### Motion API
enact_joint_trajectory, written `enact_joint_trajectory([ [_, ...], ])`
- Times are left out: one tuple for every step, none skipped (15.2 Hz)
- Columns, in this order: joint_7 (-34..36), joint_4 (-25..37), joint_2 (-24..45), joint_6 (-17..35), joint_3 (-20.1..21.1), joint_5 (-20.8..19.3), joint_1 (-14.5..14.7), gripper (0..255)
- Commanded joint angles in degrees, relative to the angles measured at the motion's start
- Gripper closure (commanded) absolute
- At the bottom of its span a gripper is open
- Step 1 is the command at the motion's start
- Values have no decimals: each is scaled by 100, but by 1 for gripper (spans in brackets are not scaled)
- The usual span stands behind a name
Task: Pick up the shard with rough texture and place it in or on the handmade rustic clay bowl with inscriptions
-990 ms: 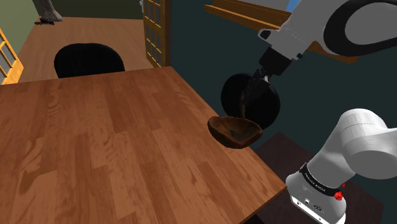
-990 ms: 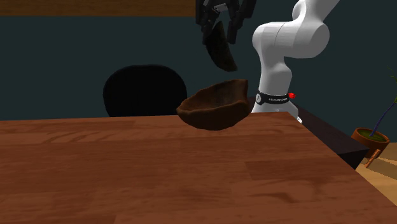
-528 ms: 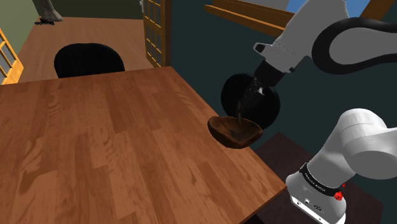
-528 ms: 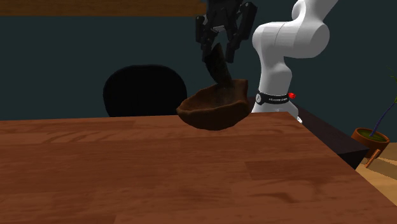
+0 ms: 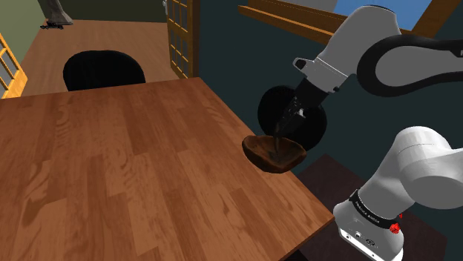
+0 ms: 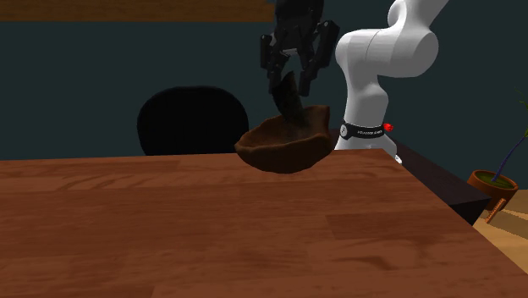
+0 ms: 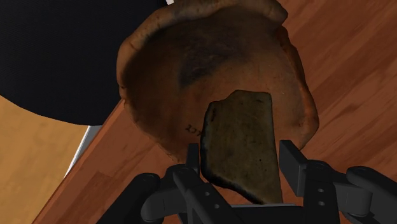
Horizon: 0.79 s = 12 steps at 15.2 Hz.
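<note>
With the arm (image 5: 386, 59) reaching down from the shoulder view's upper right, the gripper (image 6: 290, 85) sits directly over the bowl (image 6: 283, 146). Fingers (image 7: 191, 164) are clamped on the shard (image 7: 242, 143), one on each side edge in the wrist view, with no gap visible on either side.

Shard: dark brown, flat, rough surface, hanging roughly upright with a slight tilt. In the second exterior view its lower end drops behind the bowl's near rim, so it is inside the bowl and below rim level. In the wrist view it hangs over the bowl's inner floor. Can't tell whether its tip touches the bowl.

Bowl: brown, lumpy, with an uneven rim that is higher on the second exterior view's right. The wrist view shows small dark marks on the inner wall just beside the shard's edge. It stands on the desk (image 5: 111, 163), close to the edge on the shoulder view's right, nearest the stand (image 5: 330, 178).

Desk: reddish-brown wood planks. A black chair (image 5: 297, 111) is just past that edge, behind the bowl. A second chair (image 5: 104, 70), also black, is at the far side, at the shoulder view's upper left. A potted plant (image 6: 495, 182) is on the floor at the second exterior view's far right, well apart from the desk.
</note>
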Motion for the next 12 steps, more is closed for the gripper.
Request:
enact_joint_trajectory([
  [-1, -1, 0, 2, -1, 0, 0, 255],
  [-1, -1, 0, 2, -1, 0, 0, 255],
  [-1, -1, 0, 2, -1, 0, 0, 0],
  [-1, -1, 0, 2, -1, 0, 0, 0],
  [-1, -1, 0, 2, -1, 0, 0, 0],
  [-1, -1, 0, 2, -1, 0, 0, 0],
  [-1, -1, 0, 2, -1, 0, 0, 0],
  [-1, -1, 0, 2, -1, 0, 0, 0],
  [20, 104, -148, -255, -43, -66, -44, 0],
  [40, 218, -279, -505, -88, -129, -83, 0],
  [56, 340, -395, -748, -132, -188, -121, 0],
  [69, 443, -476, -934, -169, -233, -147, 0],
])
